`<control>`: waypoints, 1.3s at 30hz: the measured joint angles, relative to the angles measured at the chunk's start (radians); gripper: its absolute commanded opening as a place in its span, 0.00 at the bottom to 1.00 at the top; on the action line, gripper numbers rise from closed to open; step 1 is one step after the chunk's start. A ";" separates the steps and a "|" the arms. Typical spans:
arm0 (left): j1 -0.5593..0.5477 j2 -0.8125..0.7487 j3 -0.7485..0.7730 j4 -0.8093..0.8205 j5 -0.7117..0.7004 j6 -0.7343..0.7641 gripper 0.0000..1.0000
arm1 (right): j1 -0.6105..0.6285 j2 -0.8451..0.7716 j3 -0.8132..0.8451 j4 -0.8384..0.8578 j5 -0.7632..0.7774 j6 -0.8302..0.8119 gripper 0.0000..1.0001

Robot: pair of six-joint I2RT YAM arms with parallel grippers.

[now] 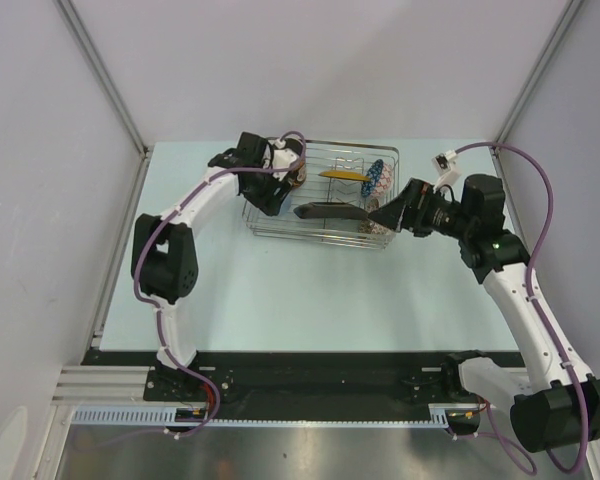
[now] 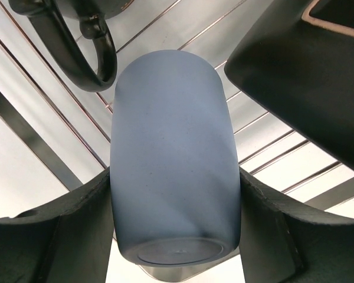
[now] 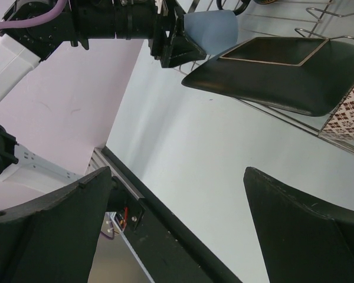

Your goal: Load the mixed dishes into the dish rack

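Left wrist: left gripper [image 2: 174,194] is clasping small light-blue cup [image 2: 171,118] over dish rack [image 1: 300,234] wires.
Right gripper [image 3: 177,177]: hanging wide apart, empty.
Next: likely lowering cup, then releasing.

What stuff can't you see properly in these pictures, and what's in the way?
Mug: left wrist view shows only its handle, cut off at the top edge; from above, the left gripper covers most of it.
Light-blue cup: its mouth points away in the left wrist view.
Pinkish bowl: cut by the right wrist view's right edge; from above, the right gripper hides most.
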 measured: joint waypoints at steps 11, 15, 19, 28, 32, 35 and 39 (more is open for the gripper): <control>-0.006 0.073 0.097 -0.116 -0.059 0.072 0.01 | 0.000 -0.008 -0.042 0.026 -0.006 0.019 1.00; -0.008 0.081 0.101 -0.151 -0.074 0.094 0.23 | 0.000 -0.011 -0.057 0.035 -0.006 0.020 1.00; -0.012 0.096 0.127 -0.185 -0.078 0.107 0.55 | 0.000 -0.015 -0.066 0.043 -0.006 0.027 1.00; -0.035 0.107 0.145 -0.186 -0.098 0.114 1.00 | 0.000 -0.035 -0.081 0.058 -0.006 0.039 1.00; -0.047 0.107 0.145 -0.183 -0.111 0.114 1.00 | 0.000 -0.037 -0.090 0.068 -0.006 0.045 1.00; -0.053 0.107 0.146 -0.181 -0.116 0.114 1.00 | 0.003 -0.037 -0.091 0.068 -0.006 0.045 1.00; -0.062 0.106 0.159 -0.188 -0.122 0.114 1.00 | 0.008 -0.037 -0.091 0.071 -0.006 0.045 1.00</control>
